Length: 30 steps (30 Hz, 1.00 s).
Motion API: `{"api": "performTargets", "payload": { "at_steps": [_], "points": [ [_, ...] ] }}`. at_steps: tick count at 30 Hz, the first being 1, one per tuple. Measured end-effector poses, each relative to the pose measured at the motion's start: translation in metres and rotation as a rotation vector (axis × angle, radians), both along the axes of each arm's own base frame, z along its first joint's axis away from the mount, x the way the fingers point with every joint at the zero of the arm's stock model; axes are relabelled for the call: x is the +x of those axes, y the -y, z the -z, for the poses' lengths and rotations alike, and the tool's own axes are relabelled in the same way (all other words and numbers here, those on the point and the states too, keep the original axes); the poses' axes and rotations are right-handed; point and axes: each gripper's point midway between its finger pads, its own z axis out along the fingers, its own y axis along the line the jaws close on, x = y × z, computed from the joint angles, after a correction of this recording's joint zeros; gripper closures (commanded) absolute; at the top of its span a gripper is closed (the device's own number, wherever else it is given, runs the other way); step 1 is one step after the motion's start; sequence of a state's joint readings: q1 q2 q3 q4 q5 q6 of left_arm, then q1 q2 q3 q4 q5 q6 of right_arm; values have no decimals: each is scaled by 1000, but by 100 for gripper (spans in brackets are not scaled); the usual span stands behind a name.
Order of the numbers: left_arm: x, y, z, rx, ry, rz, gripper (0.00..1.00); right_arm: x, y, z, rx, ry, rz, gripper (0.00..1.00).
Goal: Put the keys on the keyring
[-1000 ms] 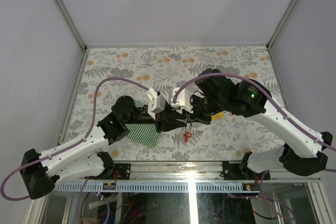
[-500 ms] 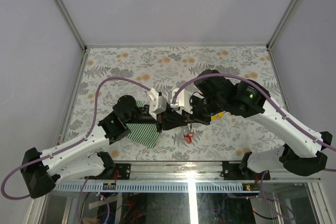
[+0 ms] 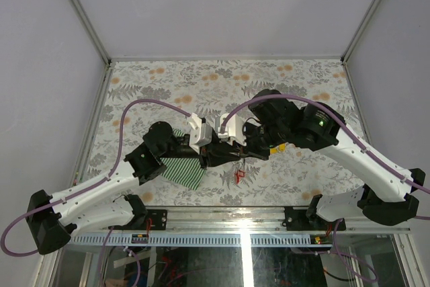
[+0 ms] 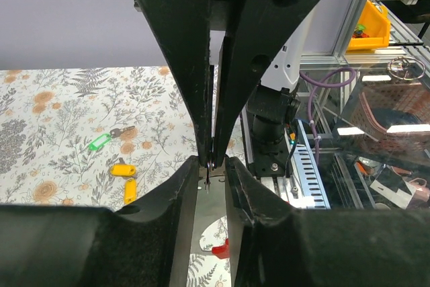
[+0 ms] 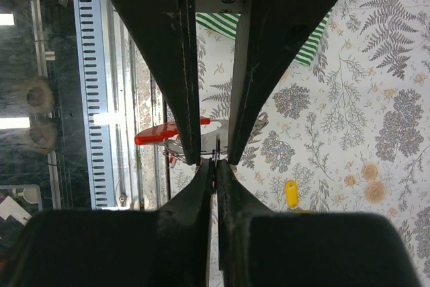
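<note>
Right hand (image 5: pixel 215 165): keyring (image 5: pixel 168 134) between its fingertips

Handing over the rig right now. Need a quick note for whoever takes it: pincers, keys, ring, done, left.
Right pincer: shut on the keyring, pinching its thin loop; the red key hangs below.
Left pincer: jaws narrowly open, tips around the same loop, facing the right one.
Keys: green key and two yellow keys lie on the table, apart from the ring.
Done: ring gripped.
Left: every other key; only the red one shows on the ring.
</note>
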<state>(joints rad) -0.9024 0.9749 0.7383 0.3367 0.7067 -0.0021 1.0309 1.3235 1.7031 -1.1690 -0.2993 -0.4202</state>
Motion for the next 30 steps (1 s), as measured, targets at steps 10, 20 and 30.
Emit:
{"api": "performTargets", "payload": {
  "at_steps": [10,20,30],
  "points": [
    [0,0,1,2,7,-1,79,2,2,0,-3,10,8,100],
    [1,0,3,18,15,-3,84,2,4,-3,3,22,13,100],
    [2,0,2,17,19,-10,88,1,4,0,-5,16,12,100]
  ]
}}
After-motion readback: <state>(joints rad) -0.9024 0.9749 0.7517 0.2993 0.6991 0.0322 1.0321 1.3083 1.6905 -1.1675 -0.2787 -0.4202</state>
